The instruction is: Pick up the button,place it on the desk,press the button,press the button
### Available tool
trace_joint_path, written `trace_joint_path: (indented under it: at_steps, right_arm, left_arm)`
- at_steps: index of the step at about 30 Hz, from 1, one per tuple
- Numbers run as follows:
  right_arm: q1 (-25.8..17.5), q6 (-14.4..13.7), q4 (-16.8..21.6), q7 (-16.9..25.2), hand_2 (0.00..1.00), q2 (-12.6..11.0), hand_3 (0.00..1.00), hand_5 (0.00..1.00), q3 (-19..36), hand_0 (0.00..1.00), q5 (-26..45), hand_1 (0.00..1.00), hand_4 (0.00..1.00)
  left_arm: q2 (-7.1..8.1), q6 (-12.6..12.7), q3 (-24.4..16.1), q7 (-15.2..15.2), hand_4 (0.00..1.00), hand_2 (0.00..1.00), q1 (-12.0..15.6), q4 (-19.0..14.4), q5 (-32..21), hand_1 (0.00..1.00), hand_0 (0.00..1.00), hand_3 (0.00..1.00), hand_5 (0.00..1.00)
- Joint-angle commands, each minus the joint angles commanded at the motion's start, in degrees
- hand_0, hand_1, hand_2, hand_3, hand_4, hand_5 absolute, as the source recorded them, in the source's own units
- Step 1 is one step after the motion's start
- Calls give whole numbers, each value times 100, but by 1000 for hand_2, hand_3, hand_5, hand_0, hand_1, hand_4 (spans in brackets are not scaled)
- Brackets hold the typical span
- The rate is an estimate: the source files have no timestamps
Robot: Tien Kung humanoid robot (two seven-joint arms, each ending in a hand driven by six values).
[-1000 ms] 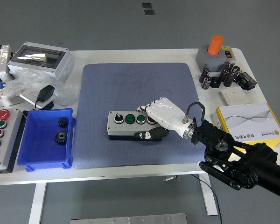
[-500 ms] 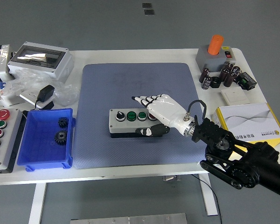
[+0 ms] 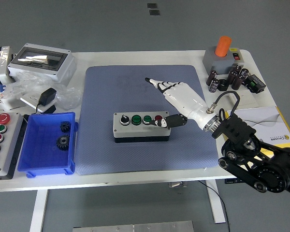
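A grey button box (image 3: 140,126) with a black knob, two green buttons and a red button lies on the blue mat (image 3: 145,116) at its middle. My right hand (image 3: 176,99), white with black fingertips, hovers just right of and above the box. Its fingers (image 3: 157,83) are stretched out and point up-left, away from the box. Its thumb (image 3: 171,121) hangs close beside the red button at the box's right end. The hand holds nothing. My left arm is out of view.
A blue bin (image 3: 48,142) with two black gears stands left of the mat. A second button panel (image 3: 2,145) lies at the far left edge. A grey enclosure (image 3: 41,60) sits at the back left. An orange-topped device (image 3: 222,55), capacitors (image 3: 232,77) and a yellow-edged box (image 3: 256,128) are at the right.
My right hand let go of the button box and lifted, with its fingers opening out and swinging up. The box now lies uncovered on the mat, slightly shifted.
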Motion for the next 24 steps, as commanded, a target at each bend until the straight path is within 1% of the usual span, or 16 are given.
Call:
trace_joint_path:
  at_steps: [2, 3, 4, 7, 9, 10, 11, 14, 15, 16, 21, 22, 24]
  right_arm:
    - [-32, 43, 246, 16, 998, -133, 998, 453, 183, 577, -114, 815, 998]
    - [-46, 137, 382, 28, 998, -204, 998, 453, 255, 577, -150, 815, 998]
    - [-55, 236, 492, 37, 662, -254, 998, 268, 300, 401, -169, 626, 717]
    - [-60, 622, 815, 52, 662, -376, 998, 268, 338, 401, -234, 626, 717]
    - [-49, 852, 890, 6, 662, -406, 998, 268, 287, 401, -322, 626, 717]
    - [-42, 955, 896, -40, 263, -408, 715, 2, 244, 205, -398, 261, 237]
    - [-31, 1081, 898, -95, 263, -408, 715, 2, 191, 205, -484, 261, 237]
    - [8, 1248, 886, -200, 263, -396, 715, 2, 58, 205, -643, 261, 237]
    - [26, 1275, 883, -231, 263, -390, 715, 2, 13, 205, -689, 261, 237]
    - [43, 1295, 877, -257, 171, -383, 651, 2, -24, 156, -726, 176, 194]
    - [150, 1347, 791, -370, 171, -316, 651, 2, -219, 156, -881, 176, 194]
    - [176, 1356, 759, -395, 142, -291, 656, 2, -275, 143, -906, 143, 229]
    - [205, 1368, 707, -430, 142, -254, 656, 2, -356, 143, -936, 143, 229]
  left_arm:
    - [1, 6, -9, -4, 871, 656, 2, 0, 4, 737, 732, 692, 312]
    - [0, 7, -12, -7, 871, 656, 2, 0, 6, 737, 732, 692, 312]
    - [-1, 8, -14, -9, 869, 656, 1, 0, 8, 737, 732, 689, 314]
    - [-6, 7, -11, -18, 869, 656, -6, 0, 3, 737, 732, 689, 314]
    - [-7, 7, -13, -19, 869, 656, -9, 0, 4, 737, 732, 689, 314]
    - [-6, 8, -16, -20, 875, 655, -9, 0, 5, 737, 732, 692, 329]
    - [-5, 9, -19, -20, 875, 655, -9, 0, 5, 737, 732, 692, 329]
    - [-2, 11, -26, -18, 875, 655, -6, 0, 4, 737, 732, 692, 329]
    - [0, 12, -30, -17, 875, 655, -5, 0, 6, 737, 732, 692, 329]
    - [1, 13, -33, -16, 872, 655, -4, 0, 8, 738, 733, 690, 323]
    - [9, 16, -43, -25, 872, 655, -7, 0, 14, 738, 733, 690, 323]
    - [12, 16, -47, -26, 892, 655, -8, 0, 20, 738, 733, 697, 337]
    - [14, 16, -45, -30, 892, 655, -10, 0, 18, 738, 733, 697, 337]
